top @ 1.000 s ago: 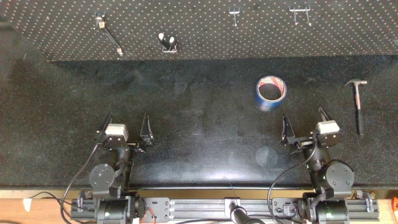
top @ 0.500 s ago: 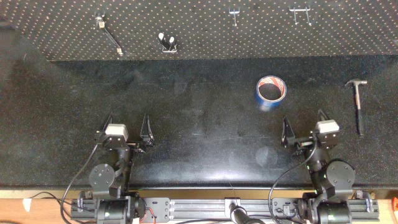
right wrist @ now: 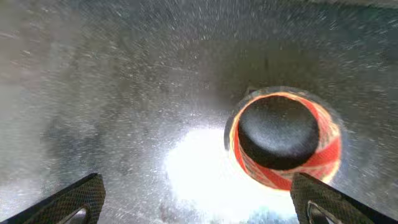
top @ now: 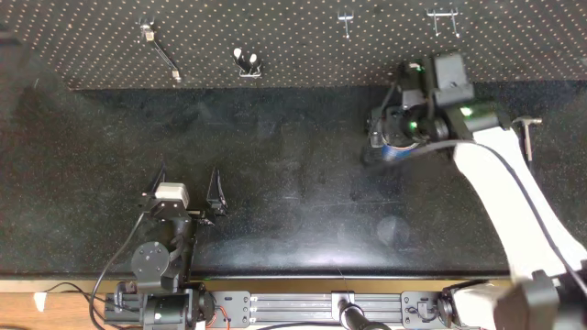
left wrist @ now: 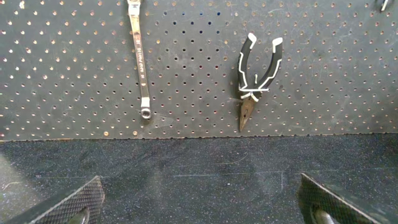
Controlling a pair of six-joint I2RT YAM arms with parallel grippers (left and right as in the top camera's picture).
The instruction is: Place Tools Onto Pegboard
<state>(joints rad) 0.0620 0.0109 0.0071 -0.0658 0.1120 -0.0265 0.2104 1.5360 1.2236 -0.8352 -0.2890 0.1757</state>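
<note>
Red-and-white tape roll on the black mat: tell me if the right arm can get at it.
Probably yes: the right gripper hangs open above the red-and-white tape roll, with nothing between them.

A black perforated pegboard [top: 293,46] stands along the back edge of the black table [top: 275,183]. On the board's left part hangs a long metal wrench [left wrist: 140,56], with black-and-white-handled pliers [left wrist: 255,74] just to its right. Two metal hooks [top: 345,18] sit farther right. On the table, right of the middle and near the board, lies a red-and-white striped tape roll [right wrist: 283,177], with the right pincer [right wrist: 199,208] above it. A metal-headed hammer [top: 527,128] lies at the far right. The left pincer [top: 187,183] sits front-left, facing the wrench and pliers.
</note>
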